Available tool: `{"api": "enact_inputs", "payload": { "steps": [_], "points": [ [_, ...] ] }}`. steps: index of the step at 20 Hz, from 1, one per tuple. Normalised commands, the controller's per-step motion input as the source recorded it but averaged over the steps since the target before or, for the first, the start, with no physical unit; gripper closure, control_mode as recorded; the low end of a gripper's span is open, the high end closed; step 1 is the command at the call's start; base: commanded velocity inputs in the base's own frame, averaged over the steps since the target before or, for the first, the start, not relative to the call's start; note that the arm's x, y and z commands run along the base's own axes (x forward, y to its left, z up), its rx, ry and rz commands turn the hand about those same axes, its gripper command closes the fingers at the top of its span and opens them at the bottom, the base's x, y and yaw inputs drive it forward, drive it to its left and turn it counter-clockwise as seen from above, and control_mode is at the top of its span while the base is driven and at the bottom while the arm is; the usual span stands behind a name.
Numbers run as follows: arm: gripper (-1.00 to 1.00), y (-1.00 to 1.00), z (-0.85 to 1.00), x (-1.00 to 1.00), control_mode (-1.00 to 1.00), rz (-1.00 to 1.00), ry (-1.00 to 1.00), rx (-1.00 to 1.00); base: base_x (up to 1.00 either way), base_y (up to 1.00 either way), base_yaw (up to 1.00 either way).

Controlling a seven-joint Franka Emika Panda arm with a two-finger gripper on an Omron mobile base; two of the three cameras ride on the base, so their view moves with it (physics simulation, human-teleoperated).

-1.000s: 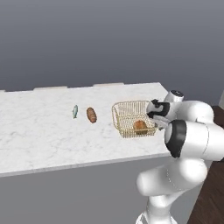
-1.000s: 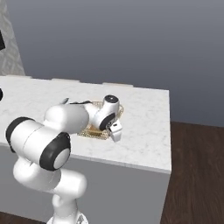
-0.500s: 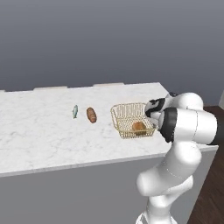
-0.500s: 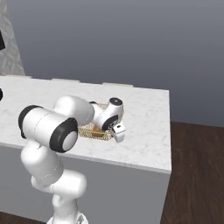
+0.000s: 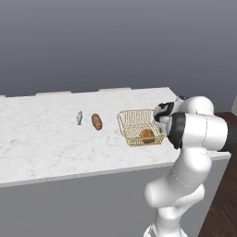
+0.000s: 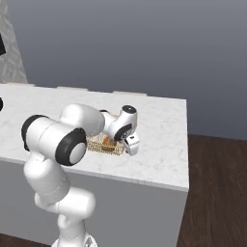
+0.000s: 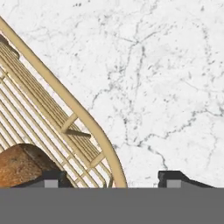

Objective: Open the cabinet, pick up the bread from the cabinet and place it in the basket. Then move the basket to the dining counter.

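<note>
The gold wire basket [image 5: 140, 128] is seen resting on the white marble dining counter [image 5: 46, 139] near its right end, with the golden-brown bread [image 5: 147, 135] lying inside it at the corner nearest the arm. The gripper [image 7: 107, 178] is held at the basket's right rim, its jaws set apart with the rolled rim rising between the two fingertips [image 7: 175, 178], one tip inside beside the bread and one outside over bare marble; whether the rim is touched cannot be told. Well to the left of the basket, an elongated darker roll [image 5: 96, 121] and a small grey-blue fish [image 5: 79, 117] are laid side by side on the marble.

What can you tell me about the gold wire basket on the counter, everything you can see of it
The basket is square, gold wire mesh with low flared sides and a rolled rim. It sits upright on the white marble dining counter, near its end. The golden-brown bread lies inside. The gripper straddles its rim, one fingertip inside, one outside, jaws apart.
</note>
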Motion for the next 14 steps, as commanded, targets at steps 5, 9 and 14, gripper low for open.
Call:
{"api": "enact_inputs", "payload": {
  "steps": [5,9,14],
  "points": [
    [-1.00,0.10,0.84,-0.14,-1.00,0.01,0.03,-0.22,0.00,0.00,0.00],
    [-1.00,0.67,1.00,-0.79,-1.00,0.23,-0.09,-0.43,0.00,0.00,0.00],
    [-1.00,0.95,1.00,-1.00,-1.00,0.35,-0.20,-0.45,0.00,0.00,0.00]
  ]
}}
